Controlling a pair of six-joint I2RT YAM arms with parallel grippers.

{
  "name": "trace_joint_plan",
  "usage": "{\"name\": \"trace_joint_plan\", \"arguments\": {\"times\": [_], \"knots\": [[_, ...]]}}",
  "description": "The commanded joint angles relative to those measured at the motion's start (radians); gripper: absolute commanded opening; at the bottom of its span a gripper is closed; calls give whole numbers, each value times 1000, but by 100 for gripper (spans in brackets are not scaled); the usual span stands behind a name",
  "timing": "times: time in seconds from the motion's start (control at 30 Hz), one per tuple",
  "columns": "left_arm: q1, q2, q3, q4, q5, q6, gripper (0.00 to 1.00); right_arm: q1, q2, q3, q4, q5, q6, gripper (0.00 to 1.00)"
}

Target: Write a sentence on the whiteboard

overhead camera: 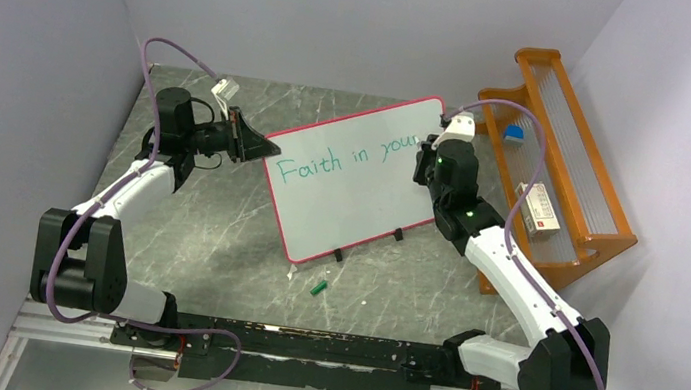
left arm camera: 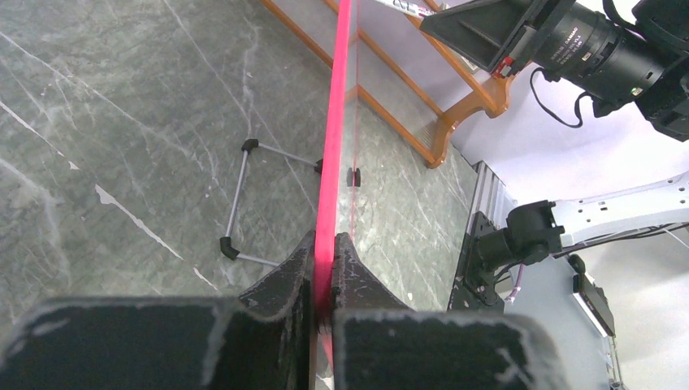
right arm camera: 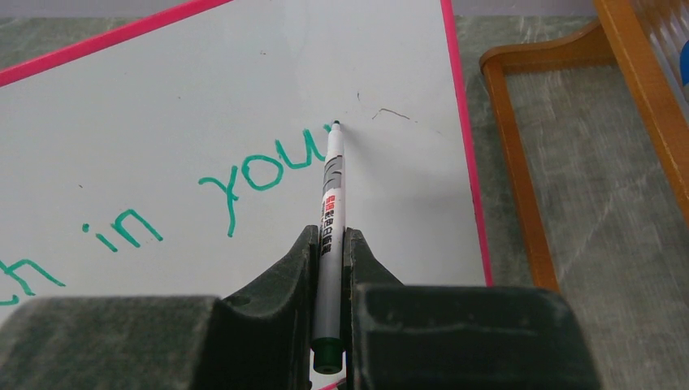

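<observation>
The left arm folds at its elbow by the left wall and stretches its forearm away and rightward, low over the grey marbled stone counter [overhead camera: 216, 228]. The left claw [left arm camera: 325, 244] lies level, pointing right, its jaws pinched narrow on the thin pink-red frame at the left end of the large rectangular whiteboard [overhead camera: 360, 207]. The right arm rises from its base at the near right, slants away and leftward, and bends its wrist down over the board's right end. The right claw [right arm camera: 329, 236] is closed on a slim white marker with a green end [right arm camera: 331, 203], whose barrel runs straight out between the jaws. The marker's long axis points away from the claw toward the board's far edge, and its dark tip appears to rest on the white surface just after the final letter. The whiteboard stands mid-counter between both arms, propped on small black feet, its long axis running left to right and slanting away on the right, its written face turned toward the arms. The green handwritten sentence [overhead camera: 346, 160] reads "Faith in your" in one line, climbing rightward. A small green cap [overhead camera: 318, 286] lies on the counter just in front of the board, and an orange wooden rack [overhead camera: 610, 225] stands by the right wall.
</observation>
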Motion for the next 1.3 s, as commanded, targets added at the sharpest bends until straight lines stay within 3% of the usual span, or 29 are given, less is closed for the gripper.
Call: {"name": "trace_joint_plan", "arguments": {"times": [0.0, 0.6, 1.27], "knots": [[-25, 31, -12, -87, -24, 69, 5, -13, 12, 30, 32, -6, -8, 0], [-25, 26, -4, -120, -45, 92, 5, -21, 3, 19, 11, 28, -1, 0], [-25, 10, -6, -118, -57, 87, 5, 3, -175, -25, -106, -44, 23, 0]]}}
